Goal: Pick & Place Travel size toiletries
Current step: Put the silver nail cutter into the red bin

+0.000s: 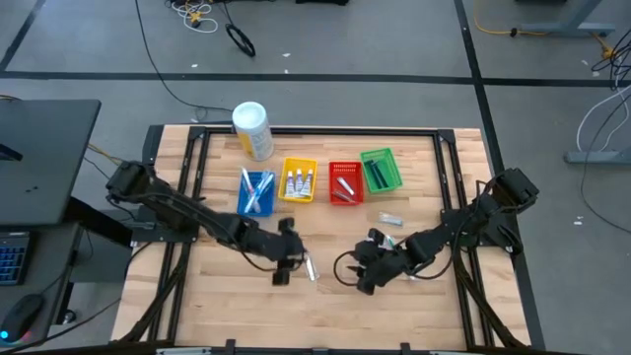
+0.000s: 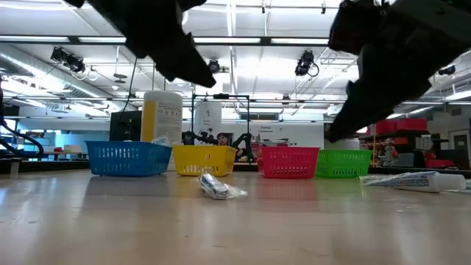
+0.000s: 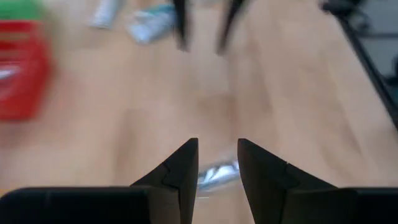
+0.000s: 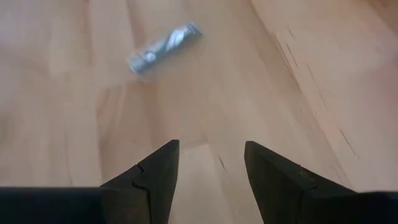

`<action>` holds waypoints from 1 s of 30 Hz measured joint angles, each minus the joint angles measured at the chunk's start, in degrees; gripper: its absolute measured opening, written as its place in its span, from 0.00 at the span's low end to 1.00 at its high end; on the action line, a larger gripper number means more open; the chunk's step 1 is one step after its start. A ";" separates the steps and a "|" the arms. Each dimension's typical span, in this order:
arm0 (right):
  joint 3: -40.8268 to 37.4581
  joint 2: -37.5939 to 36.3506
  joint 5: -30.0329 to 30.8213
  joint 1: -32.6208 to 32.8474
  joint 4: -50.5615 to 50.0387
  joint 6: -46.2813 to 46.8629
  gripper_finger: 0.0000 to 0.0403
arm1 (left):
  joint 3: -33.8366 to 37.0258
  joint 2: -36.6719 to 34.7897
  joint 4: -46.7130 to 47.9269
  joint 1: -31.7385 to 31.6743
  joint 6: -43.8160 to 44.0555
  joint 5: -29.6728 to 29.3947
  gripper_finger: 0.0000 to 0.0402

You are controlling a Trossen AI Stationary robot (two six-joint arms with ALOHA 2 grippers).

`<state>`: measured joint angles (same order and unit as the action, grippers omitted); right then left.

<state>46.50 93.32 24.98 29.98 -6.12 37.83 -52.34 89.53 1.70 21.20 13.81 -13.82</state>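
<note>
The left gripper (image 1: 286, 258) hangs low over the middle of the table (image 1: 325, 306), above a small silver-wrapped toiletry item (image 1: 310, 266) that lies on the bare wood. In the left wrist view the item (image 3: 217, 174) shows in the gap between the fingers (image 3: 180, 168), which stand partly apart. Whether they touch it cannot be told; in the low view the item (image 2: 215, 186) rests flat on the table with the arm above it, so it appears not yet lifted.

The right gripper (image 1: 367, 276) waits near the table centre on its own side, fingers spread and empty, pointing toward the same item (image 4: 165, 46).

Four baskets stand in a row toward the far edge: blue basket (image 1: 255, 193), yellow basket (image 1: 299, 180), red basket (image 1: 345, 183) and green basket (image 1: 382, 170), each already holding items. A white-and-yellow canister (image 1: 251, 130) stands behind the blue basket. A toothpaste tube (image 1: 391, 219) lies loose in front of the green basket, with another small item just beside it.

Step in hand: the pick of the wrapped item by the left arm. The next move calls for centring the fingers on the item's narrow width, descending to the table surface, closing fully, then lifting and carrying to the matching basket. The wrapper is probably slippery; a shallow grip may let it slide out.
</note>
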 joint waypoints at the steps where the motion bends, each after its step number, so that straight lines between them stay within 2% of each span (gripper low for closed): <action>1: 0.00 0.00 0.01 0.00 0.92 -1.06 0.48 | 0.00 1.48 -1.12 0.30 -0.72 1.55 0.30; 5: 0.00 -0.02 0.00 0.00 2.56 -3.66 0.48 | -0.22 6.38 -0.85 0.82 -4.26 3.29 0.30; 8: 0.00 -0.02 0.00 0.00 2.96 -3.81 0.48 | -0.24 7.41 -1.23 0.70 -5.65 3.28 0.32; 13: 0.00 -0.02 0.33 -0.37 3.80 -5.90 0.48 | -0.37 7.91 -4.20 0.75 -7.11 2.82 0.42; 19: 0.00 -0.02 0.41 -1.16 3.83 -7.26 0.48 | -0.21 10.62 -0.17 0.50 -19.67 3.38 0.58; 22: 0.00 -0.02 0.45 -1.19 3.73 -7.26 0.48 | -0.28 12.78 -0.95 0.17 -23.07 3.43 0.65; 26: 0.00 -0.02 0.41 -1.18 3.49 -7.28 0.48 | -0.31 14.72 -2.40 -0.82 -23.63 2.35 0.70; 30: 0.00 -0.02 0.43 -1.18 3.44 -7.28 0.48 | -0.31 14.72 -2.38 -2.64 -23.70 2.86 0.71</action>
<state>46.50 93.30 25.40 28.80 -2.68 30.55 -52.64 104.25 -0.68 18.56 -9.89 -10.96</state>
